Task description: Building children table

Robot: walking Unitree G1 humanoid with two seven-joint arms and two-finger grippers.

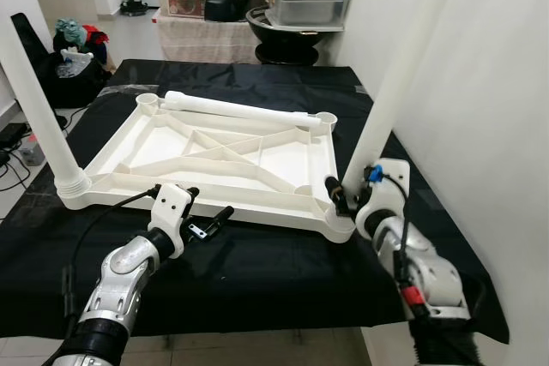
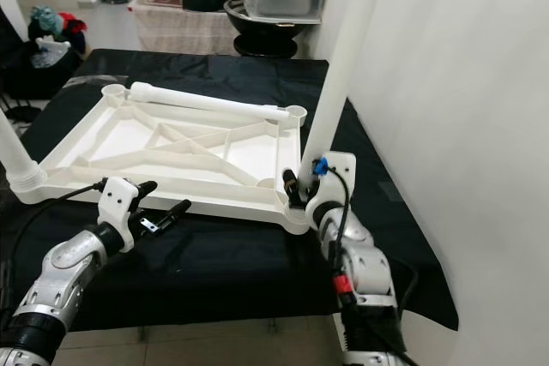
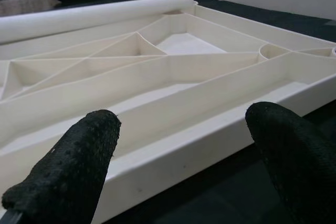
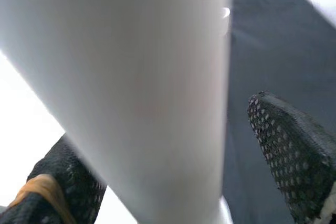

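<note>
While the right hand [image 1: 336,195] sits open around an upright leg [image 1: 395,83], the left hand [image 1: 210,220] hovers open beside the upturned tabletop [image 1: 214,156].

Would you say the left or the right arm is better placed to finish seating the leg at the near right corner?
Right, probably. The right gripper already straddles that upright leg at its base, fingers apart around it. The left gripper hovers open beside the tabletop's near edge, away from that corner.

A black cloth [image 1: 257,272] covers the work table beside a white wall [image 1: 497,83].
</note>
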